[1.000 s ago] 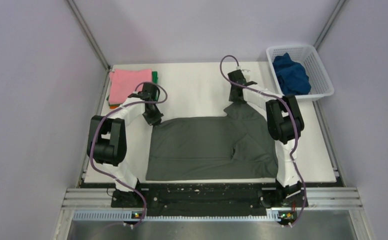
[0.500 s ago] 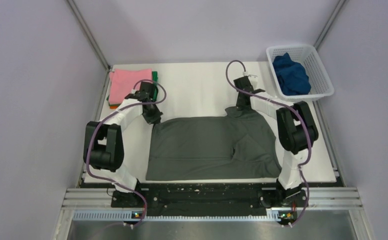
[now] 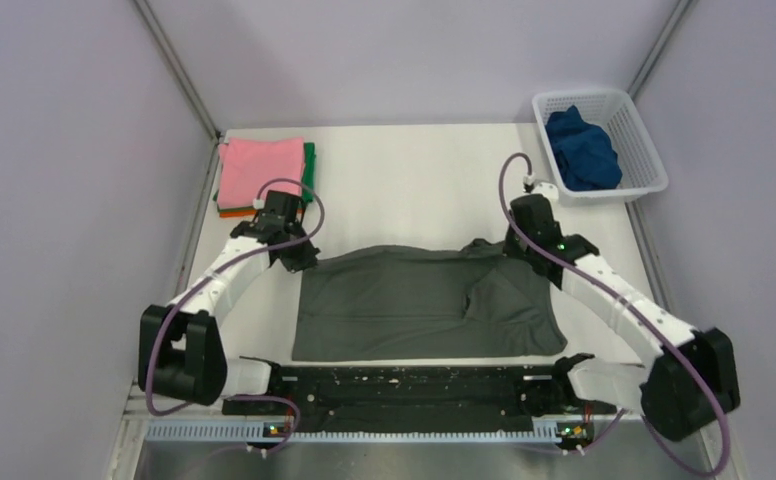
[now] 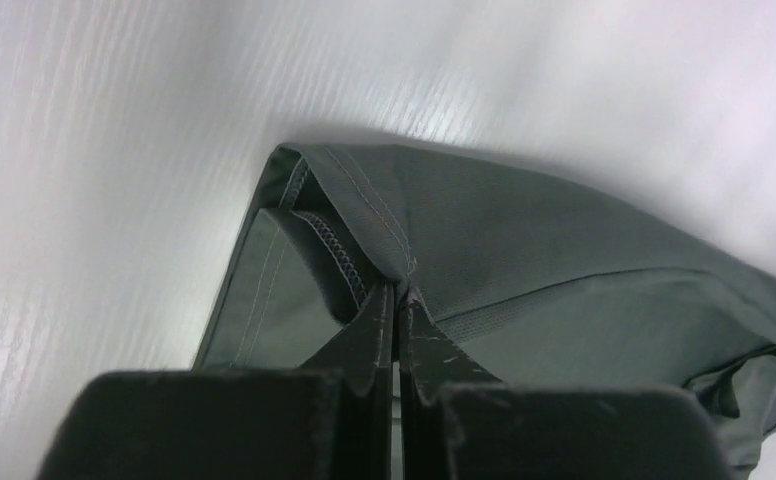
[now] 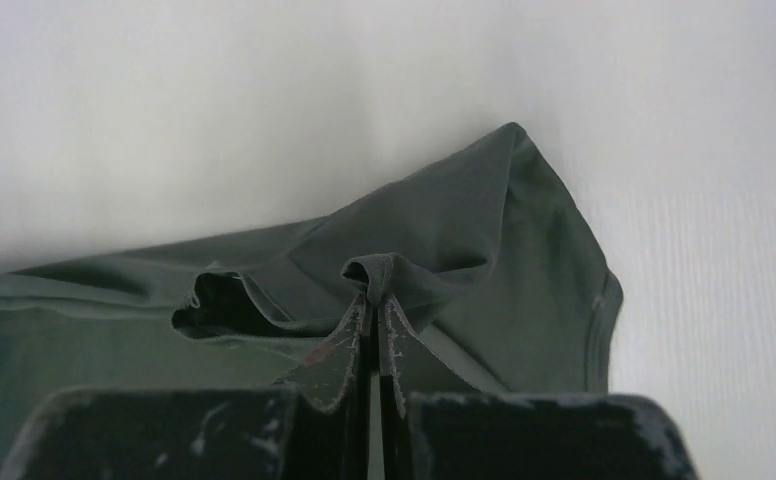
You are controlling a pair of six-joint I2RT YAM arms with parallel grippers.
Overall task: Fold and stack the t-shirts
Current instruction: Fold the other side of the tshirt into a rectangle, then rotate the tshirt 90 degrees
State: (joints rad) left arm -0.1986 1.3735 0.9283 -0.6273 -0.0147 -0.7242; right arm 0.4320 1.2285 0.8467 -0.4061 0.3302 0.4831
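Observation:
A dark grey t-shirt (image 3: pixel 414 305) lies spread across the near middle of the table. My left gripper (image 3: pixel 300 256) is shut on its far left corner, pinching a stitched hem (image 4: pixel 384 230) lifted off the table. My right gripper (image 3: pixel 520 247) is shut on a bunched fold (image 5: pixel 379 270) at the far right edge, near a sleeve. A pink t-shirt (image 3: pixel 259 170) sits folded at the far left on top of a green t-shirt (image 3: pixel 309 160) and an orange t-shirt (image 3: pixel 234 212). A dark blue t-shirt (image 3: pixel 579 150) lies crumpled in the basket.
A white mesh basket (image 3: pixel 644 150) stands at the far right corner. Grey walls enclose the table on three sides. A black rail (image 3: pixel 414 385) with the arm bases runs along the near edge.
Both arms have drawn back toward the near edge, pulling the grey shirt's far edge with them. The right gripper closed on the cloth during this time.

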